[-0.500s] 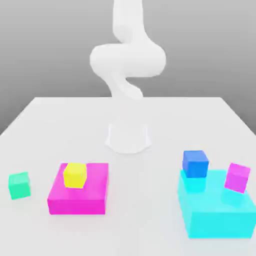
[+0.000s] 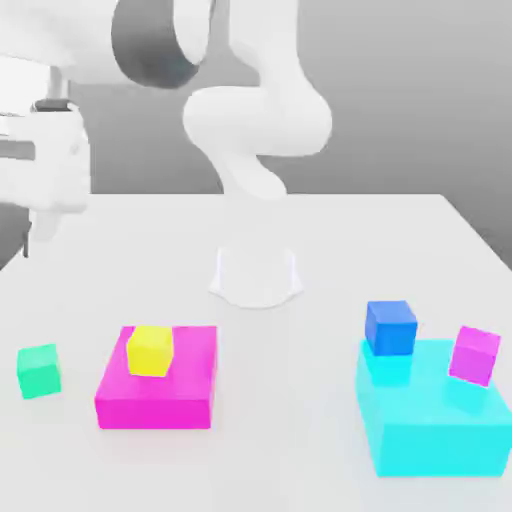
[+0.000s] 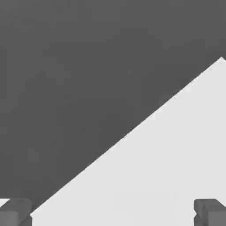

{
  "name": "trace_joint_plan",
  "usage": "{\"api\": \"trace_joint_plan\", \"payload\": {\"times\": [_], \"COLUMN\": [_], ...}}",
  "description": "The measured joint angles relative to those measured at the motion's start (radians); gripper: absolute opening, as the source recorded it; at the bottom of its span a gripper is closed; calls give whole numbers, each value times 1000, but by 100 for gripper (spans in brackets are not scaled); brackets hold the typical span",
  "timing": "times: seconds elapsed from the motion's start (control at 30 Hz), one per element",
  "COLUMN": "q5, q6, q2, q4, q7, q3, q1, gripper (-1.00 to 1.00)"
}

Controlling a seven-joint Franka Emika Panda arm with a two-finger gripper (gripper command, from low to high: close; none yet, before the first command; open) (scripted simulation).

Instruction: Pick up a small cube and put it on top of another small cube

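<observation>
Small plain teal-green cube (image 2: 39,370) is sitting on the white table (image 2: 300,420) at the exterior view's left, just beside the large flat magenta block (image 2: 180,395) carrying a small yellow cube (image 2: 150,350). Small pink-purple cube (image 2: 474,354) is resting tilted on the big cyan block (image 2: 440,430) next to a small blue cube (image 2: 390,327). Gripper (image 3: 114,212) is hanging high over the table's far left, fingers (image 3: 16,211) spread fully, holding nothing. Likely approach step: arm should be coming down centred over the green cube, jaws straddling two flat faces, avoiding the magenta block. No labels or writing visible.
</observation>
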Motion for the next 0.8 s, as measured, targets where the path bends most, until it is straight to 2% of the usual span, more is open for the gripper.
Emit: {"api": "trace_joint_plan", "payload": {"times": [0.23,0.3,0.43,0.47,0.67,0.8], "q5": [96,148,268,289,296,209], "q6": [126,172,280,301,312,238], "q2": [262,337,483,510,523,425], "q4": [-90,-94,-69,-63,-60,-82], "q7": [24,-2,-89,-105,-110,-44], "q3": [-82,-62,46,69,82,13], "q1": [-152,-183,-271,-290,-302,-251], "gripper": [0,0,0,-100,-100,-100]}}
